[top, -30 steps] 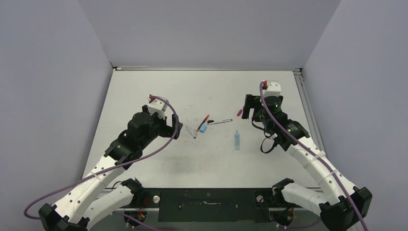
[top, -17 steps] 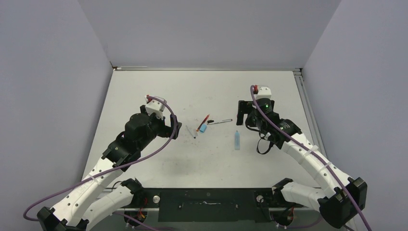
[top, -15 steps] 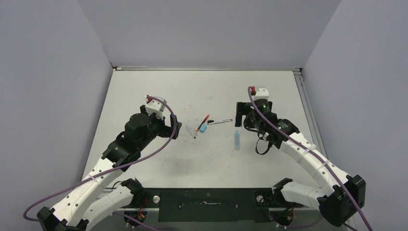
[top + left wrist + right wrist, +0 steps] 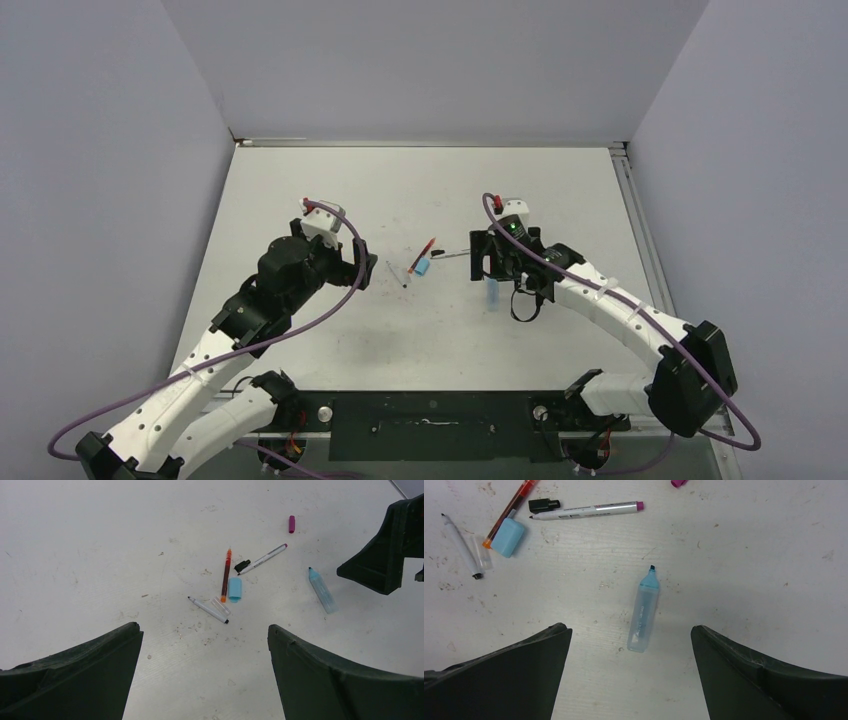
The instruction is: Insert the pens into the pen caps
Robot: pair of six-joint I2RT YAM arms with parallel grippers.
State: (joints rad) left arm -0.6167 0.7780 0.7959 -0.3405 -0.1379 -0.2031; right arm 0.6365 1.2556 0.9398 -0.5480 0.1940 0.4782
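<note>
Now left claw (image 4: 204, 626) and right claw (image 4: 630, 628) gape wide, empty.
I judge the light-blue plastic highlighter pen (image 4: 643, 612) light, rigid, slick; grip mid-barrel.

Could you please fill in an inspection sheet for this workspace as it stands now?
Surface: white table, scuffed and ink-smudged.
Job's things: red pen, thin white pen, magenta-ended marker and blue highlighter lie flat, uncapped; light-blue cap, black cap, clear cap and magenta cap lie loose.
Clutter: nothing seen.
Grippers: left gripper open, empty; right gripper open over the blue highlighter, fingers apart from it.
Cables: purple cables, one along each arm.
Surroundings: plain grey walls on three sides.
</note>
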